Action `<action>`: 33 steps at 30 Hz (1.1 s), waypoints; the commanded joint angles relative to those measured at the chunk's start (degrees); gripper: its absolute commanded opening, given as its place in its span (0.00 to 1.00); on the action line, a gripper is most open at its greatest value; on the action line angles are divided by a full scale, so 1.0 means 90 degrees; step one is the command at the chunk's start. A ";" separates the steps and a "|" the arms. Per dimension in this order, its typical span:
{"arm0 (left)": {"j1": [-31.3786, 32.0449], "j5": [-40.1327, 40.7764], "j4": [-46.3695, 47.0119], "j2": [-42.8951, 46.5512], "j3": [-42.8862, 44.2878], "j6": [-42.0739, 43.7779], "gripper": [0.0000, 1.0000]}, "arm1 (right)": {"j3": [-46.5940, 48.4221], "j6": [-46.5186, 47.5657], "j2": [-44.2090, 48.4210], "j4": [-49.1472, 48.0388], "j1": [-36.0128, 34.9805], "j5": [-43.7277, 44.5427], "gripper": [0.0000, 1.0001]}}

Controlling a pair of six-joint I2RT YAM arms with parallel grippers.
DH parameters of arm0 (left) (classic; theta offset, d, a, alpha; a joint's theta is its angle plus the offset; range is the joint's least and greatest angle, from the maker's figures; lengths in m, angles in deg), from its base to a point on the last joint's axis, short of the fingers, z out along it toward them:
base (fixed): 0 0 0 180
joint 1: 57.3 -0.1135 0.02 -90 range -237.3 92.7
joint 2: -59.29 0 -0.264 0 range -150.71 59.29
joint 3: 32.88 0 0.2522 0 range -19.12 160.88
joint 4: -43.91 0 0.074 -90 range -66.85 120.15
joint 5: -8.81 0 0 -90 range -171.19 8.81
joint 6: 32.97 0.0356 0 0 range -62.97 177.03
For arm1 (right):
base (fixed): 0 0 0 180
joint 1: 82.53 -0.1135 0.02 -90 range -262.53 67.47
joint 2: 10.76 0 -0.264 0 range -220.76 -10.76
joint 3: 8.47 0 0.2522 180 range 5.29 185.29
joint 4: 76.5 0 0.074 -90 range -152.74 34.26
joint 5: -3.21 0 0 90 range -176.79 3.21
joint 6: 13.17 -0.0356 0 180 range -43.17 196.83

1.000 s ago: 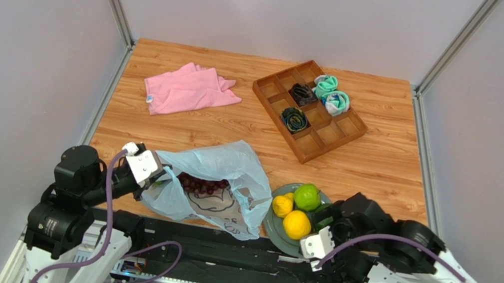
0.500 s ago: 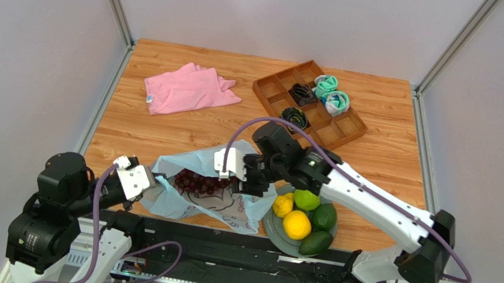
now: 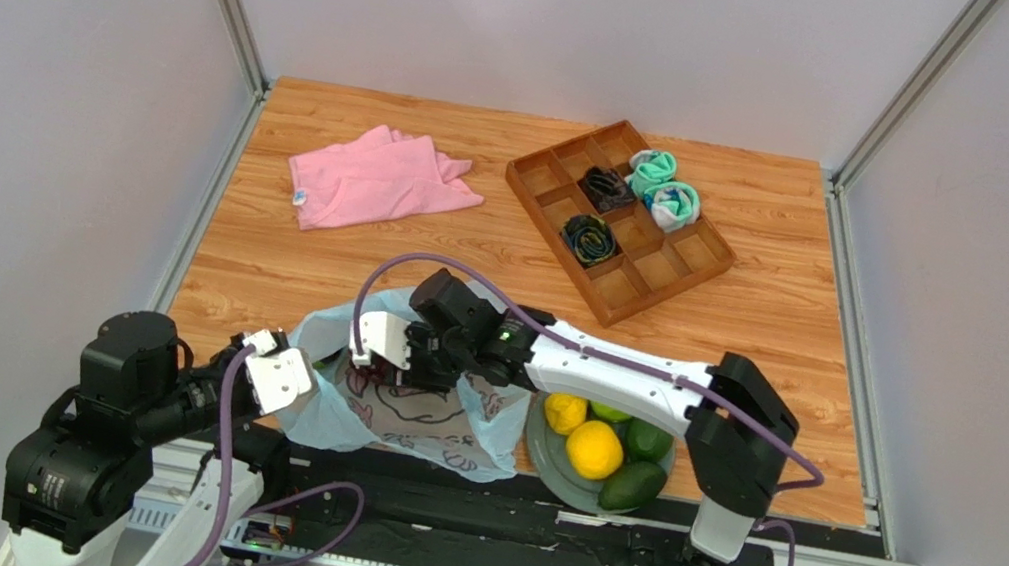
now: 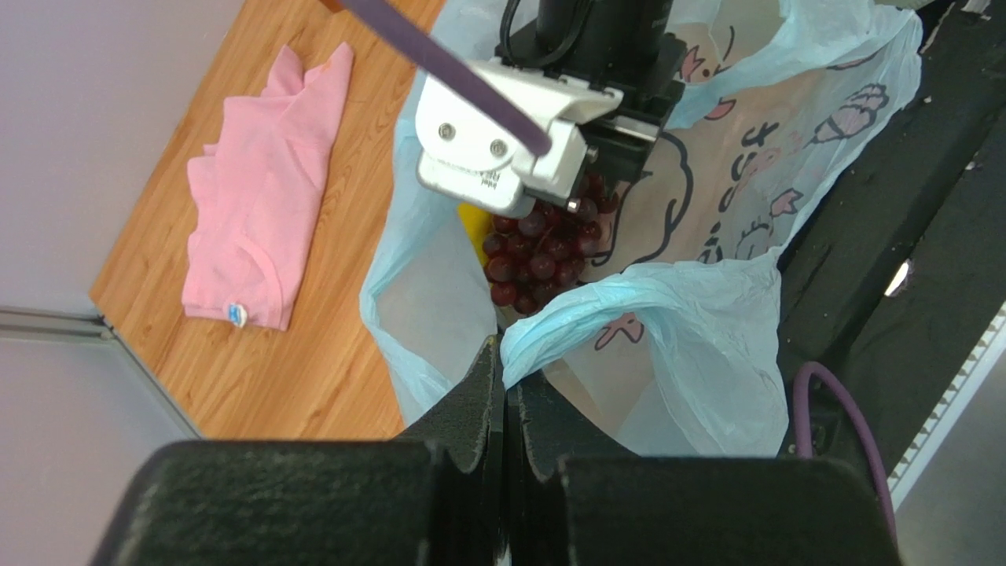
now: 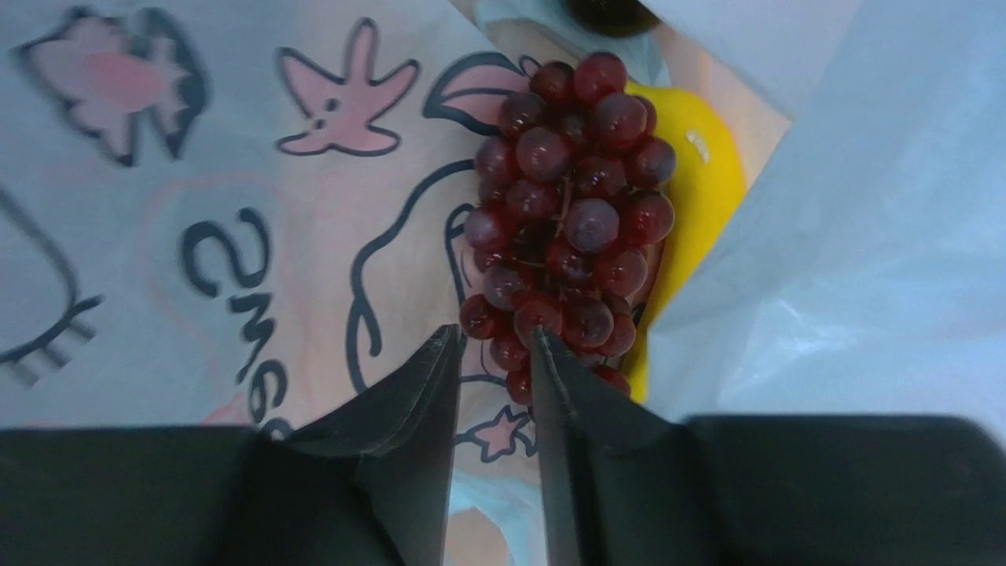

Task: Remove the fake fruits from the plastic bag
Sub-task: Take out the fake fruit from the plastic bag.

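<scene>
Reaching into the mouth of the plastic bag (image 5: 165, 201), the right gripper (image 5: 494, 342) has its two dark fingers drawn close with a narrow gap between them. The lower end of the dark red grape bunch (image 5: 567, 224) lies right at that gap. Whether the fingers pinch a grape or only sit over it cannot be told. The bunch rests on the printed inner side of the bag, partly over a yellow fruit (image 5: 699, 177) that shows along its far side. The right arm stretches across from the right, passing over the near part of the table (image 3: 315, 269).

The left gripper (image 4: 505, 383) is clamped tight on a fold of the bag's rim, holding that side of the opening up. Its jaws meet with the thin blue film caught between them.

The bag lies at the near edge of the table, left of the middle. Just beside it on the right, also at the near edge, stands a dark plate (image 3: 540, 465). On it are a small lemon (image 3: 565, 413), a larger yellow-orange fruit (image 3: 594, 449) and two dark green avocados (image 3: 649, 438), partly under the arm.

A pink cloth (image 3: 375, 179) lies toward the far left corner. A wooden compartment tray (image 3: 673, 267) sits toward the far right corner, with rolled socks (image 3: 672, 204) in several compartments.
</scene>
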 commanded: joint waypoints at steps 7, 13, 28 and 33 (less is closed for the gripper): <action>-0.0030 0.0166 -0.0358 0.0076 -0.0016 0.0261 0.00 | 0.0755 -0.0230 -0.1239 -0.0960 -0.0042 0.1109 0.74; -0.0030 0.0146 -0.0319 0.0154 -0.0191 0.0320 0.00 | 0.0950 0.0258 -0.1455 -0.0349 -0.0062 0.0761 0.45; -0.0030 0.0898 0.0218 0.0749 -0.1158 0.0720 0.00 | 0.2366 0.0532 0.0370 0.2486 0.0436 -0.1680 0.00; -0.0030 0.1006 0.0101 0.0974 -0.1529 0.1062 0.00 | 0.2532 0.0279 0.0937 0.2643 0.0446 -0.1946 0.00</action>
